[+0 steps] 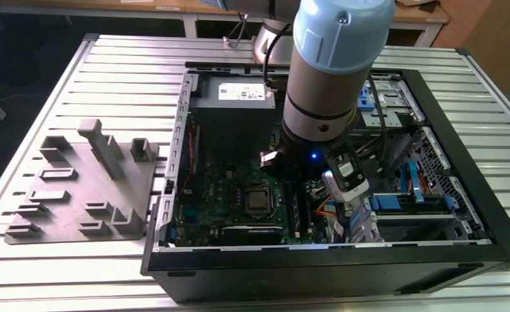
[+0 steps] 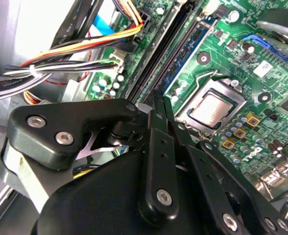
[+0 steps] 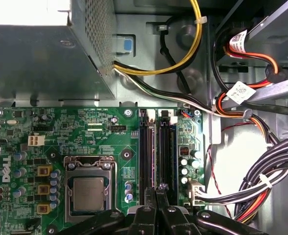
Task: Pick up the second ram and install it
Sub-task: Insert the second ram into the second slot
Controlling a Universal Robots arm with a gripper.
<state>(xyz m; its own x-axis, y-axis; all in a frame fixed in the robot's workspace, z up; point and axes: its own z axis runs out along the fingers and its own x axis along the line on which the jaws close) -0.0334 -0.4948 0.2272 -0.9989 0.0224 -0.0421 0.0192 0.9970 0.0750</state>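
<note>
second ram (image 2: 190,49): a dark blue-green strip standing on edge in the slot row of the motherboard (image 2: 261,73), as far as the second wrist view lets me tell.
ram and hand: the strip runs just beside the tips of the hand (image 2: 156,95); whether they touch, I cannot tell.
hand: fingers pressed together, nothing visible between them, tips low over the black slots (image 3: 156,147) in both wrist views.
counter (image 1: 116,65): ribbed metal.
fixture plate (image 1: 81,188): grey, on the exterior view's left, beside the case.
computer case (image 1: 462,214): open, lying flat, right of the plate.
arm (image 1: 332,78): reaching down into the case.
writing: a white printed label (image 1: 242,92) on the power supply; white tags (image 3: 240,91) on cables.
</note>
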